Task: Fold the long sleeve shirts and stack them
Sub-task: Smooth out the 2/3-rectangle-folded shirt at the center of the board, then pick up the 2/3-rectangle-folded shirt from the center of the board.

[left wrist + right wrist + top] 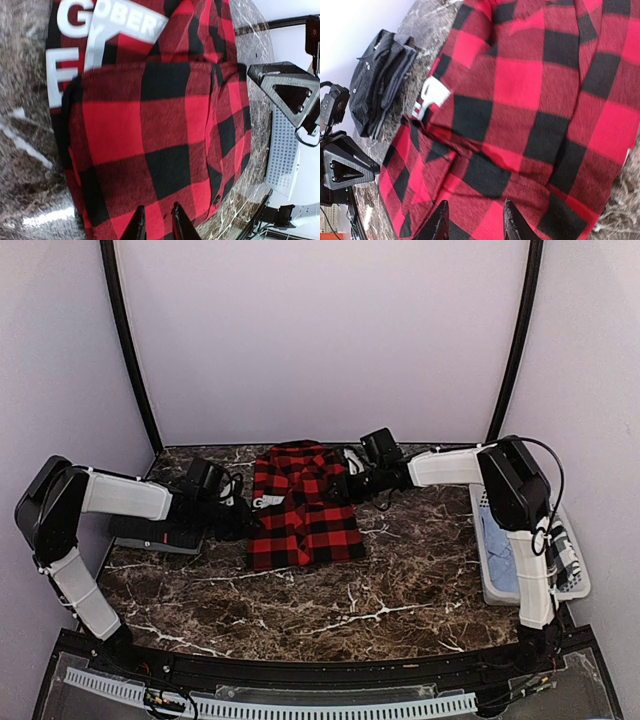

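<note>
close under my left wrist camera, the two dark tips of my left pincer (156,227) stand a narrow slit apart, with red check showing through the gap. they hang over the edge of the flannel shirt (165,145), and i cannot tell whether they touch the cloth. the white lettering (100,25) on its black patch lies at the far side of that view, partly covered by a folded flap of check

my right pincer (476,222) has its tips clearly apart, nothing clamped between them, poised over the opposite edge of the same shirt

from above, the flannel shirt lies folded into a rough rectangle on the dark marbled bench (400,590), toward the back and about midway across, with one pincer at each of its sides. the charcoal shirt (380,80) sits folded in a compact pile on the bench on my left, apart from the flannel, beneath my left forearm in the overhead view

a white basket (500,575) holding pale blue cloth stands at the right edge of the bench, by my right arm
</note>
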Robot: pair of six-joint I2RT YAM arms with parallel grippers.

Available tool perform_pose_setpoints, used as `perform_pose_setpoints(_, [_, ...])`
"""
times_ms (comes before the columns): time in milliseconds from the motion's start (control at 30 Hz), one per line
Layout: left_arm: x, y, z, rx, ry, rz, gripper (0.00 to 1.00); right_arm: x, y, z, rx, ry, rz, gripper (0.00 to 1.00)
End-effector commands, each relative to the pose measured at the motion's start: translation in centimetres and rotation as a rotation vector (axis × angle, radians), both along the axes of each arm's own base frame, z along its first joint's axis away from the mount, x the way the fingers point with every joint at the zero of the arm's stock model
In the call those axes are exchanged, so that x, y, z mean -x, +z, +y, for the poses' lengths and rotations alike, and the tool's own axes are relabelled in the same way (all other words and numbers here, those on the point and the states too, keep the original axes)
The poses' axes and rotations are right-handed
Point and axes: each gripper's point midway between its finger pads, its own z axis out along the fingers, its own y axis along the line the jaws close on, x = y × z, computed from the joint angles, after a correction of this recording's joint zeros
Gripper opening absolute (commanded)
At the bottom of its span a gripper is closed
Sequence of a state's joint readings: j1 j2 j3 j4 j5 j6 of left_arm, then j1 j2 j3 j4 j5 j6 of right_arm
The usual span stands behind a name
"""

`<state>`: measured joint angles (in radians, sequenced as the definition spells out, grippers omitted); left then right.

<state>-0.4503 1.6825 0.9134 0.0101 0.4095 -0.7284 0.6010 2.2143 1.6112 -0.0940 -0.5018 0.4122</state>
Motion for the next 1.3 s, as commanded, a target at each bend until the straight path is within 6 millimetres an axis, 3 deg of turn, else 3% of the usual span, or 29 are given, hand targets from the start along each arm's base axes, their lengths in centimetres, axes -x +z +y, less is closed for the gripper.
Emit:
perform_pose_setpoints(0, [1.9,0.7,-0.8,0.107,-0.009,0.015,0.17,0.8,-1.1,-0.7,-0.020,-0.011,0.032,0.34])
perform_pose_setpoints(333, [4.6,-2.9,0.7,0.059,0.018,0.111,0.15,4.8,-0.1,-5.2,0.047,-0.082,0.016,0.37])
perform_pose_setpoints(567, [5.4,-1.1,1.7,0.033,0.022,0.073,0.17,9.5,-0.7,-7.9,0.083,-0.091,0.053,0.36])
perform_pose_setpoints(700, [6.6,-1.0,2.3,0.025,0.020,0.080,0.18,10.8,-1.1,-9.1,0.115,-0.118,0.049,0.35])
perform_pose_setpoints(1000, [9.0,-2.7,3.3,0.005,0.037,0.126,0.18,13.5,-2.2,-8.5,0.163,-0.083,0.082,0.33])
perform_pose_setpoints(1267, [9.7,-3.7,3.0,-0.017,0.021,0.135,0.18,14.7,-3.8,-8.7,0.204,-0.090,0.110,0.30])
